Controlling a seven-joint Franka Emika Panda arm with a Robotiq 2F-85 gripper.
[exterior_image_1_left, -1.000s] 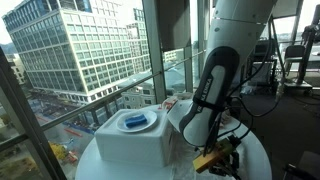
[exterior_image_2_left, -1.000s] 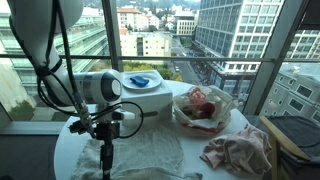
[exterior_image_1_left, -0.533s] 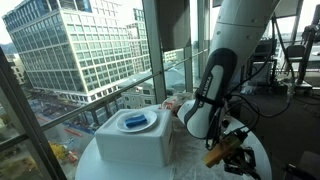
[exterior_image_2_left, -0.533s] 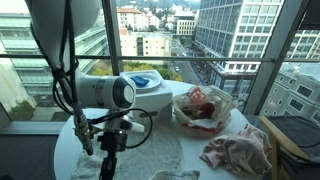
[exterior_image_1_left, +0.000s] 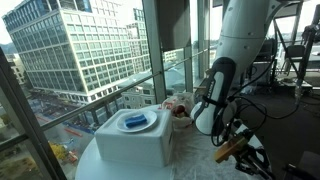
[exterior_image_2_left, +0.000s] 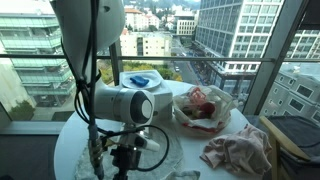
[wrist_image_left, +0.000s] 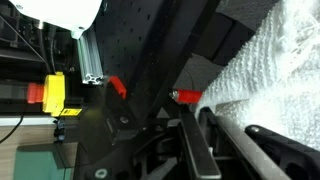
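A round white table (exterior_image_2_left: 66, 140) stands against a floor-to-ceiling glass window (exterior_image_2_left: 150, 30). A white rectangular box (exterior_image_1_left: 135, 145) sits on the table at the window side; it shows in both exterior views. A blue shallow object (exterior_image_1_left: 135, 121) lies on top of the box. A clear plastic bag with red and pink contents (exterior_image_2_left: 203, 108) rests just beside the box. A crumpled pink-beige cloth (exterior_image_2_left: 238, 152) lies near the bag, at the table edge. A tall grey office building (exterior_image_1_left: 65, 45) stands outside.

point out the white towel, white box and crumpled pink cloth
white textured towel (wrist_image_left: 272, 60), wrist view, its surface
white rectangular box (exterior_image_1_left: 130, 148), in an exterior view, front wall
crumpled pink cloth (exterior_image_2_left: 238, 152), in an exterior view, middle
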